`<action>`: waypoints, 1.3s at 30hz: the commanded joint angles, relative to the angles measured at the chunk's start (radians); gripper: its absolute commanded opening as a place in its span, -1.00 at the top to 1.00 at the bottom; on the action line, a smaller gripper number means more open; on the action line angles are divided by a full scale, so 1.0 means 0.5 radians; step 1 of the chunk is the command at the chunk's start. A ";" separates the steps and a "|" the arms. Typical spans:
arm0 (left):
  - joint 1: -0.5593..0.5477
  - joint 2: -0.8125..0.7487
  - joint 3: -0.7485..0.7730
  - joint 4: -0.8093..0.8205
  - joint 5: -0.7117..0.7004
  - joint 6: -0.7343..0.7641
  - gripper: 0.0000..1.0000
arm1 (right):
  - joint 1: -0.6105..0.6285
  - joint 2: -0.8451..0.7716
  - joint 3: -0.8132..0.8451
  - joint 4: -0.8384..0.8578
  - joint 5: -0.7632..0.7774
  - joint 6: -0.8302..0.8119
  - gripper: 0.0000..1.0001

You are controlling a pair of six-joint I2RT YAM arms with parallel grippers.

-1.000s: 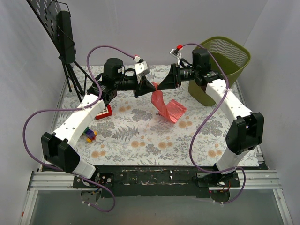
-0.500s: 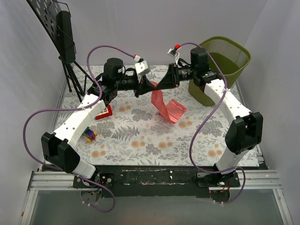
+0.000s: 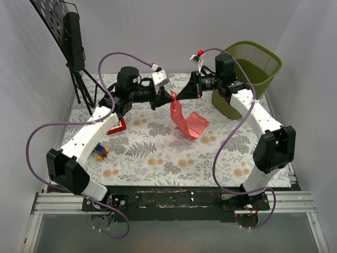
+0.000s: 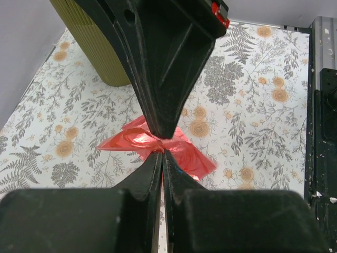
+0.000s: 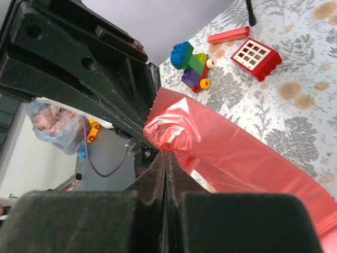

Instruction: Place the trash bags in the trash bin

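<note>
Above the desk (image 3: 158, 158) near its far edge, the red trash bag (image 3: 185, 120) hangs (tail on the cloth), its top pinched by both the left gripper (image 3: 169, 98) and the right gripper (image 3: 178, 97); the trash bin (image 3: 253, 58) stands at the far right corner.

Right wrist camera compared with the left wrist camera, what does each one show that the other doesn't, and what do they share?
Only the right wrist view shows the colourful block toy, the red stick block and the red flat toy. Only the left wrist view shows the trash bin. Both show the red bag pinched by the shut left gripper and right gripper, tip to tip.
</note>
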 commanded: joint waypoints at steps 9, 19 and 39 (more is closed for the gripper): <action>-0.005 -0.146 -0.063 -0.057 -0.041 0.088 1.00 | -0.077 -0.155 -0.109 0.068 0.064 -0.037 0.97; -0.008 -0.118 -0.036 0.004 0.044 -0.010 1.00 | 0.003 -0.087 -0.054 0.123 0.052 -0.021 -0.21; -0.005 -0.069 0.001 -0.023 0.127 -0.016 1.00 | 0.061 0.026 0.004 0.323 -0.092 0.006 0.70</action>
